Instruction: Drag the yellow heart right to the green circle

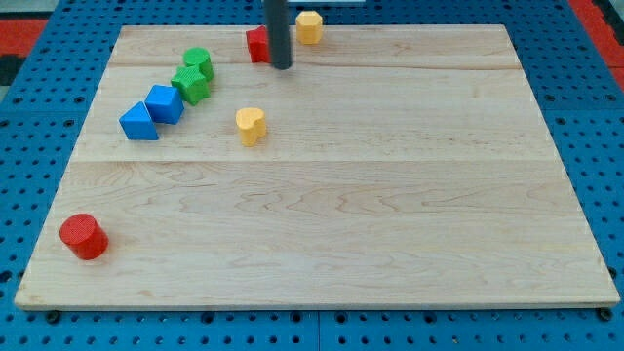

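My tip [281, 66] half-hides a red block [256, 44], shape unclear; no fingers, holding nothing; yellow heart [251, 126] at its 7 o'clock on wooden board [390, 224] over blue pegboard [29, 117].

Count of items on the pale wooden board [390, 244]: eight small coloured blocks in all

Yellow, two: one yellow heart-shaped block [251, 126] and one yellow block of faceted, roughly hexagonal shape [309, 26]

Green, two: one green round block [198, 62] and one green block with a ridged, star-like outline [190, 84]

Blue, two: one blue cube-like block [165, 102] and one blue triangular block [138, 123]

Red, two: one red cylinder [83, 236] and one red block [257, 44] partly hidden, shape not discernible

Rods, one: a single straight dark rod ending in my tip [281, 67]
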